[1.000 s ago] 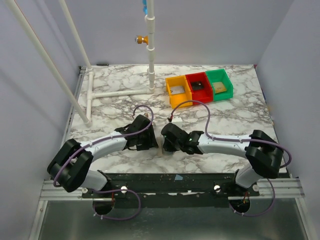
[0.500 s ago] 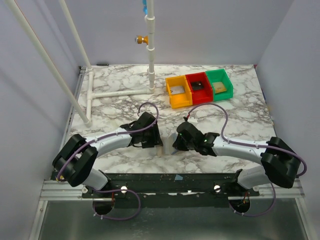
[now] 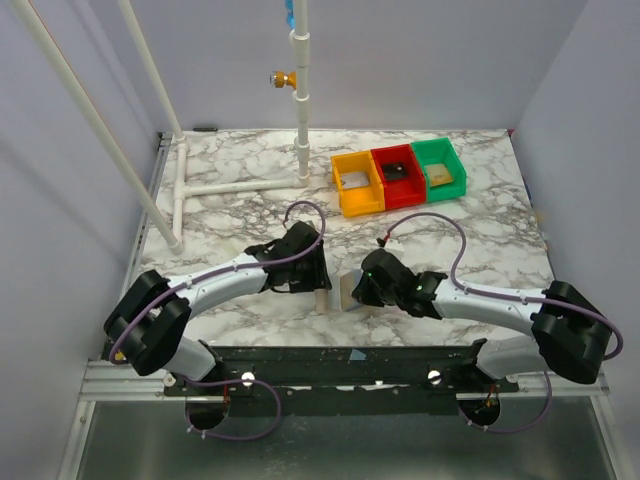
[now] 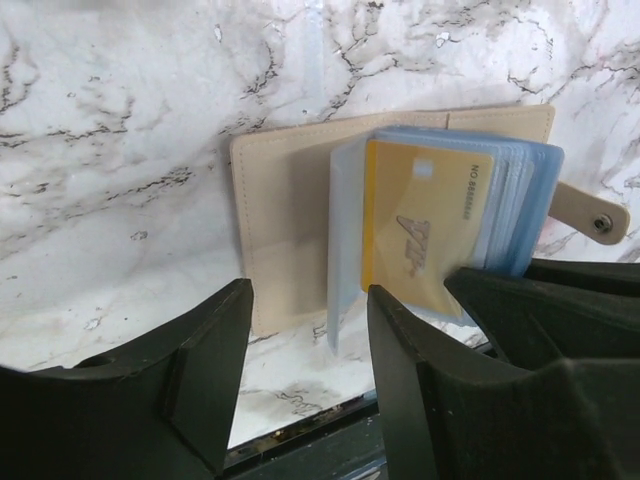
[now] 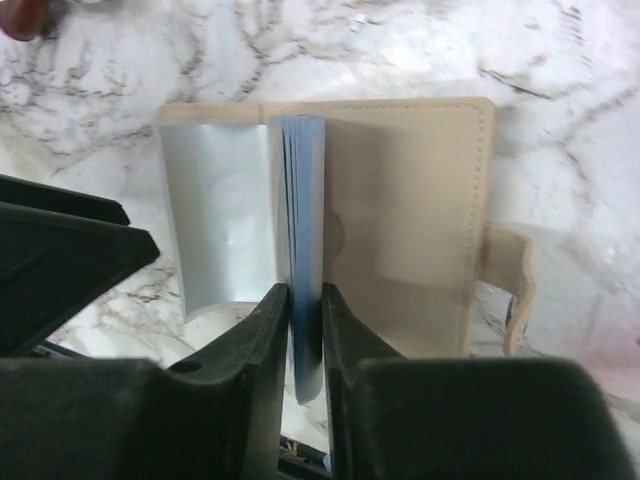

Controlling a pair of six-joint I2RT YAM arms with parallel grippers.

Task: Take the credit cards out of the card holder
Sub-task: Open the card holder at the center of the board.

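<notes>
The card holder (image 4: 290,220) lies opened flat on the marble surface (image 4: 120,120), near its front edge and between the two arms. Its beige cover is spread, and its blue plastic sleeves (image 5: 302,190) stand up from the spine. The right gripper (image 5: 305,300) has its jaws clenched on the near edge of that sleeve stack. A yellow card (image 4: 415,225) shows in the front sleeve. The left gripper (image 4: 305,310) has its jaws released and spread at the holder's near edge, grasping nothing.

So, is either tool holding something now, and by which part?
The right tool pinches the card holder by one end of its stack of blue sleeves. The left tool is open and holds nothing.
</notes>
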